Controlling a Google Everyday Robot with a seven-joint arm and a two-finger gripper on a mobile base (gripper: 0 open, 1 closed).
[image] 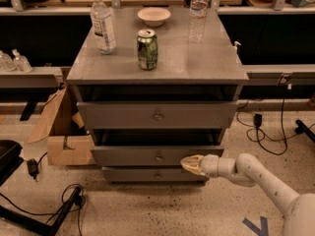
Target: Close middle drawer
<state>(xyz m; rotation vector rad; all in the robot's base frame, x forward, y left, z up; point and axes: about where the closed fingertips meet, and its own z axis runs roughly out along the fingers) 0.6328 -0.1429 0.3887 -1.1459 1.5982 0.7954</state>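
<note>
The middle drawer [157,156] is a grey front panel with a small round knob, below the larger top drawer front [157,115] and above the narrow bottom one [155,174]. It stands out a little from the cabinet, with a dark gap above it. My gripper [189,163] reaches in from the lower right. Its pale fingers are pressed together, and the tip touches the middle drawer's front panel to the right of the knob. It holds nothing.
On the cabinet top [197,63] stand two water bottles [103,23] [198,14], a green can [147,49] and a white bowl [154,15]. A cardboard box [61,132] sits on the floor at the left. Cables [268,132] lie at both sides.
</note>
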